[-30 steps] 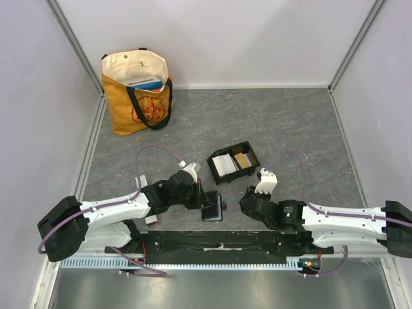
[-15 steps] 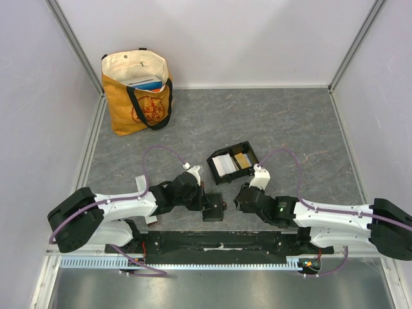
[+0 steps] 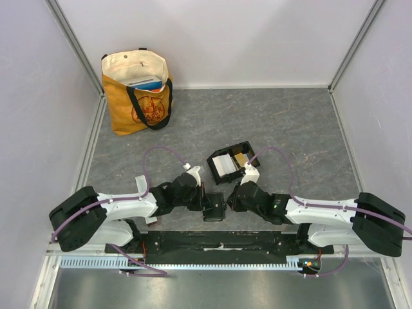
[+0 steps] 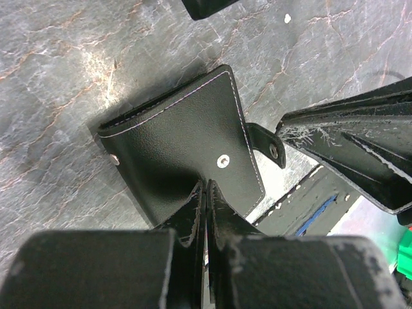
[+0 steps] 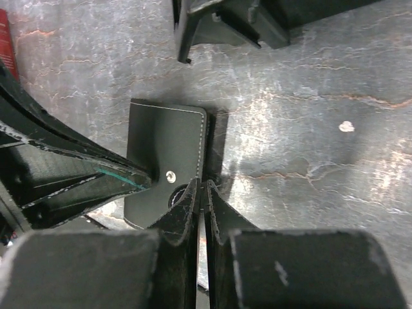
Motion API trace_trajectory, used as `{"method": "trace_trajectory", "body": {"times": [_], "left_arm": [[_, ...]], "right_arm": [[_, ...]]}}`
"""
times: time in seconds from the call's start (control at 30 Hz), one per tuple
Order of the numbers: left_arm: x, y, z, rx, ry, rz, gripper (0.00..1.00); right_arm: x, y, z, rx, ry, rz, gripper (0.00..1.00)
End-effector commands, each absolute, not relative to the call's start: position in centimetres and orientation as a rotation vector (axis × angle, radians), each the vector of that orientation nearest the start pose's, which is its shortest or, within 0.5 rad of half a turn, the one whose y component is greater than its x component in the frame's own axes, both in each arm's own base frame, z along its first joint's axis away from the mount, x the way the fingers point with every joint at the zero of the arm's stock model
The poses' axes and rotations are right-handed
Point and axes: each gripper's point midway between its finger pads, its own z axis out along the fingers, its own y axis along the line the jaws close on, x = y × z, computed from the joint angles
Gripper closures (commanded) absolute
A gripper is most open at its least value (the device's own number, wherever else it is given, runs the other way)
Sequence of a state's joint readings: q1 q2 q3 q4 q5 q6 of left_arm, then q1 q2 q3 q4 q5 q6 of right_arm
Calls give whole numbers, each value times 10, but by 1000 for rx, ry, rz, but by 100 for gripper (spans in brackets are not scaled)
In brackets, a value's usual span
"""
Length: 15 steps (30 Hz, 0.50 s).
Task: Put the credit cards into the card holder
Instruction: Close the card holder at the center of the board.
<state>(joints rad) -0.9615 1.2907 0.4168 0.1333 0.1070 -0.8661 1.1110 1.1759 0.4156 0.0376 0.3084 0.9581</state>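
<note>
Seen from above, an open black box of cards sits on the table (image 3: 290,122) just beyond my two claws. There are pale cards (image 3: 224,166) in the compartment on that view's left and an orange-gold card (image 3: 240,158) in the other, so I judge the job still to be done. Both claws are down at the black wallet (image 3: 214,207), which lies near the box on my side of it. I take it I am working the wallet, the card holder, open so that cards can go in, though no picture shows whether any are inside. My left claw (image 4: 206,188) is shut tight, and its own camera shows the tips over the wallet's face, below the snap stud (image 4: 223,161). My right claw (image 5: 203,188) has its tips drawn to a thin slit over the wallet's right edge, still moving there as far as I can judge. The left camera shows the strap tab (image 4: 270,149) poking out toward the right claw. Only the overhead view shows the cards; the wrist cameras catch just a bit of the box's wall.
</note>
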Motion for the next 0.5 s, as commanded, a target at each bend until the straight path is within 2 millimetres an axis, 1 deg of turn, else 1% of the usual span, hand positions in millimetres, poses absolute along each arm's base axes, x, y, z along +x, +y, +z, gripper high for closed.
{"method": "trace_trajectory", "body": {"times": [0.0, 0.13, 0.33, 0.47], "left_arm": [[137, -277, 19, 204, 2547, -910, 98], [137, -276, 19, 195, 2548, -908, 98], [137, -276, 21, 198, 2542, -916, 98], [137, -276, 23, 202, 2535, -924, 98]], "right_arm": [[155, 283, 55, -38, 2340, 822, 91], [153, 284, 54, -23, 2349, 837, 93], [154, 270, 53, 11, 2350, 789, 95], [152, 267, 54, 20, 2359, 784, 96]]}}
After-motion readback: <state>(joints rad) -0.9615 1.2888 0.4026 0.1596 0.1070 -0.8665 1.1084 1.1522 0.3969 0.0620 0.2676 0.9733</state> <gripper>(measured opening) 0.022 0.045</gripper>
